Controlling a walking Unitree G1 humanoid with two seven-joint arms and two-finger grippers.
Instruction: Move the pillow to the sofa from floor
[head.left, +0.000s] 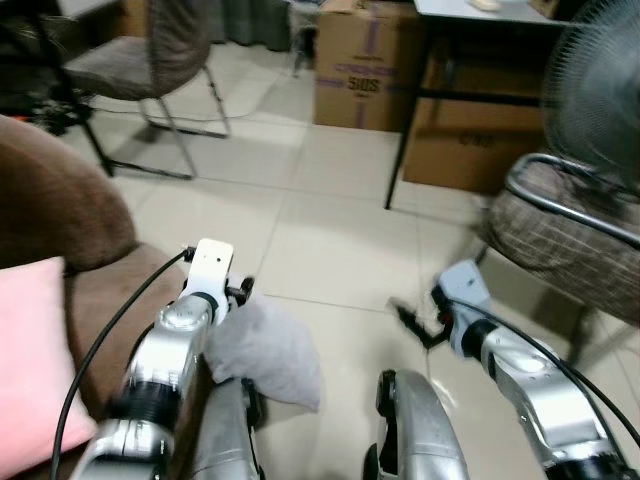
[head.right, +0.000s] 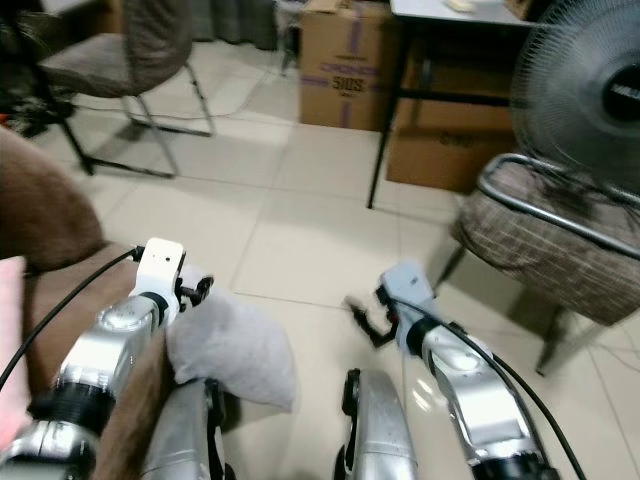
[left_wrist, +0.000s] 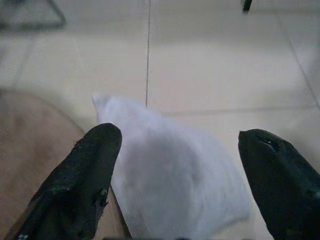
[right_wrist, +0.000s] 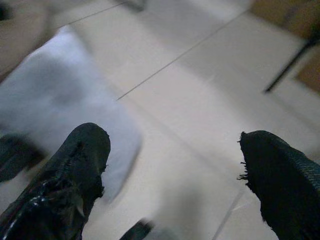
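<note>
Pale floor tiles (head.left: 330, 200) stretch toward boxes (head.left: 365, 65); a grey pillow (head.left: 265, 350) lies beside the brown sofa (head.left: 60, 215). Left wrist view: left gripper (left_wrist: 177, 150) fingers spread wide above it, empty. Right wrist view: right gripper (right_wrist: 175, 155) likewise wide, empty.

A lived-in room of a home, part sitting room, part storage: a brown sofa (head.left: 60, 215) with a pink cushion (head.left: 30, 360) stands on the left over pale floor tiles (head.left: 330, 230). Two fabric chairs (head.left: 150, 50) on metal legs, one at the back left and one at the right, share the floor with a standing fan (head.left: 600, 90) at the right edge. Taped cardboard boxes (head.left: 365, 65) sit against and under a black-legged table (head.left: 480, 30) at the back.
</note>
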